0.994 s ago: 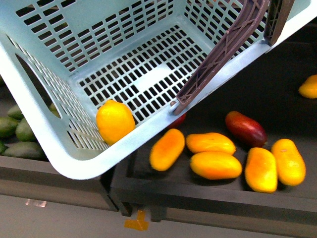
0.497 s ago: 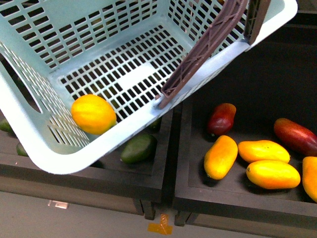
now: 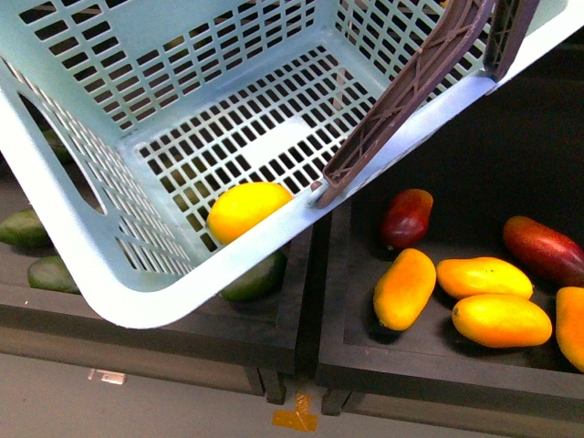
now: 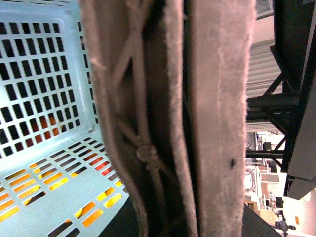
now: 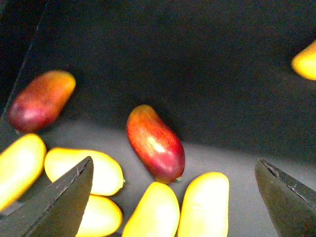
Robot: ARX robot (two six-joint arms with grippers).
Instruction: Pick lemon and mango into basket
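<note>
The teal basket [image 3: 82, 246] hangs tilted over the bins and fills the upper left of the front view. The lemon [image 3: 245, 208] lies inside it against the low near wall. My left gripper is shut on the basket's brown handle [image 4: 197, 118], which fills the left wrist view and hides the fingers. The handle also shows in the front view [image 3: 411, 87]. My right gripper [image 5: 175, 197] is open and empty above a red mango [image 5: 155, 143], which lies at the far right of the front view [image 3: 546, 249]. A second red mango [image 3: 406, 217] lies to the left [image 5: 42, 98].
Several yellow-orange mangoes [image 3: 405, 287] lie in the dark right bin [image 3: 438, 374], close around the red one [image 5: 202, 207]. Green mangoes [image 3: 254, 278] lie in the left bin under the basket. Another yellow fruit [image 5: 306, 59] lies further back.
The view has swung left over the bins. The basket has shifted to the right. The lemon has rolled to the right along its low near wall.
</note>
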